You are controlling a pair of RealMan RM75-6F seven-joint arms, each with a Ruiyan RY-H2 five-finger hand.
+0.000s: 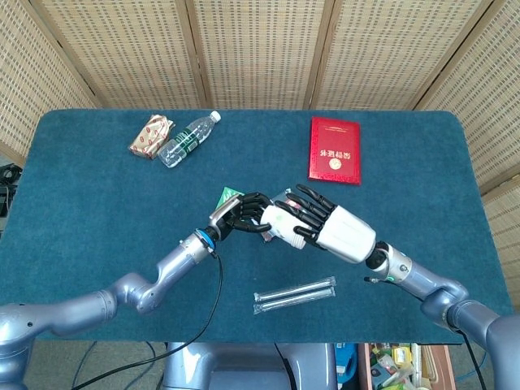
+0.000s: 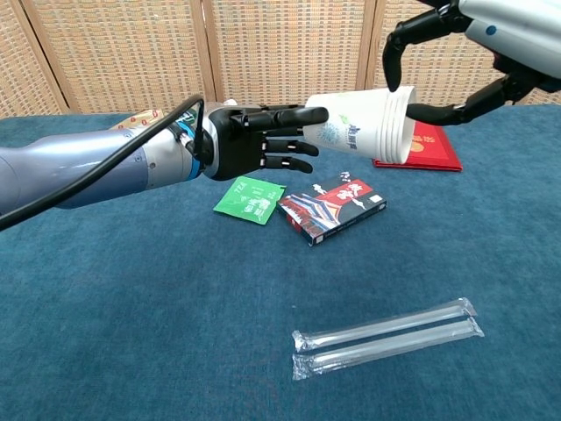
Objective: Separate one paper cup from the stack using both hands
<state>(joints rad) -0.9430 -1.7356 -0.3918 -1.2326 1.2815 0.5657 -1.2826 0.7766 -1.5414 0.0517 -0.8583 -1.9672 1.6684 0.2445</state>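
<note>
My left hand [image 1: 240,213] [image 2: 254,140] holds a stack of white paper cups [image 2: 359,127] [image 1: 278,219] by its closed end, lying sideways above the table with the rims pointing right. My right hand [image 1: 329,226] [image 2: 513,31] is at the rim end. Its fingers [image 2: 394,53] arch over the top of the rims and its thumb reaches in underneath. The fingers stay spread, and I cannot tell whether they touch the cups. In the head view the right hand covers only part of the stack.
Under the cups lie a green tea packet [image 2: 250,199] and a patterned card box [image 2: 331,206]. Two wrapped straws [image 1: 294,294] [image 2: 386,338] lie nearer the front edge. A red booklet [image 1: 334,150], a water bottle [image 1: 188,139] and a snack packet [image 1: 151,136] sit at the back.
</note>
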